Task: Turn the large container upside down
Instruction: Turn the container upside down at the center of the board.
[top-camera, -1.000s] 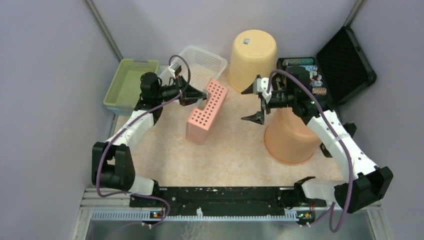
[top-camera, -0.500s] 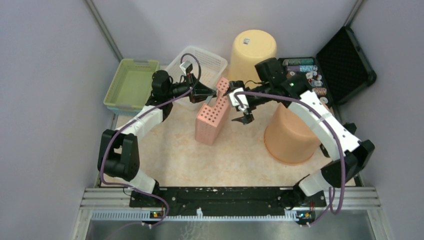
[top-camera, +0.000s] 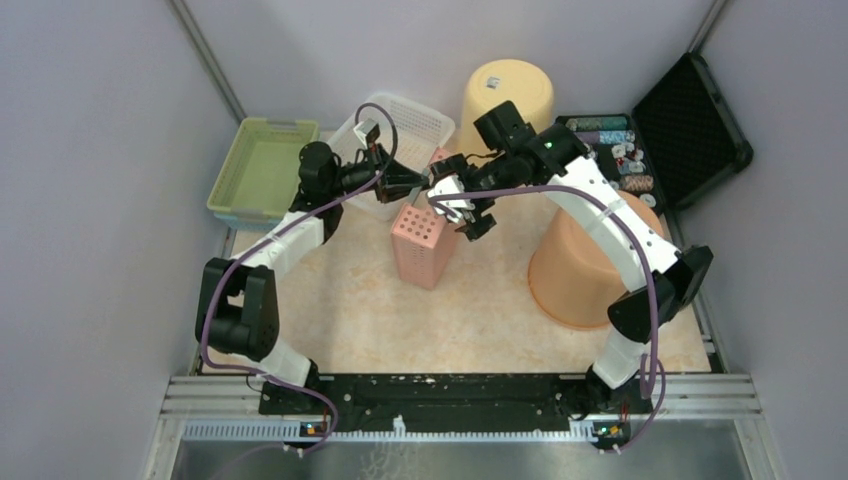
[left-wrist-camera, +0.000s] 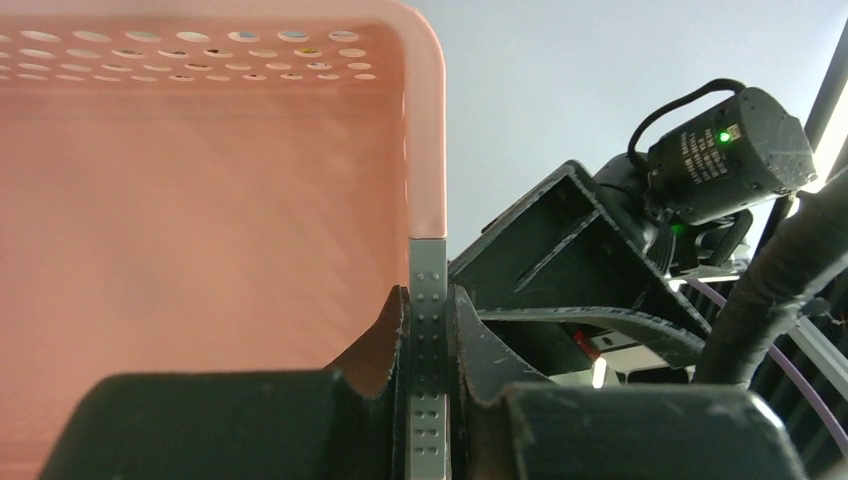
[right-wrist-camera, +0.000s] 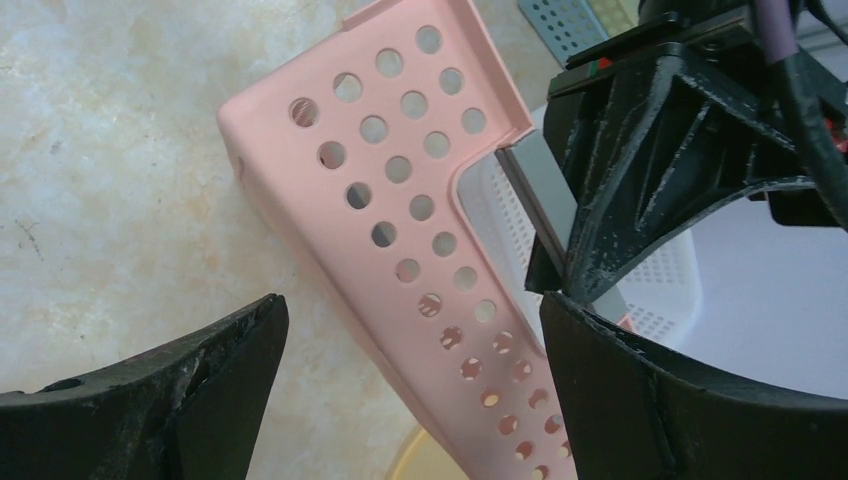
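The large container (top-camera: 425, 235), pink with rows of round holes, stands on one short end a little left of the middle of the counter (top-camera: 480, 310). Its lower end rests on the pale surface and its upper end leans toward the far side, just beside a white basket (top-camera: 415, 120).

The left hand (top-camera: 408, 182) reaches in from the left and has the container's upper edge. In the left wrist view the left hand (left-wrist-camera: 428, 300) has its fingers (left-wrist-camera: 385, 335) drawn almost together on a thin strip in line with the rim of the pink wall (left-wrist-camera: 200, 200).

The right hand (top-camera: 458, 207) comes in from the far right and hangs just beside the container's upper right side, close to the left hand. It is spread wide and holds nothing. In the right wrist view the right hand (right-wrist-camera: 415, 320) has one dark finger (right-wrist-camera: 180, 390) on either side of the frame. The holed face of the container (right-wrist-camera: 400, 230) shows in the gap beyond them, with no contact to be seen, and the left hand (right-wrist-camera: 650, 150) grips the notched edge.

A green basket (top-camera: 262, 165) sits at the far left. A yellow bucket (top-camera: 510, 95) stands mouth down at the far side and an orange bucket (top-camera: 580, 270) mouth down on the right. An open black case (top-camera: 695, 120) lies at the far right.
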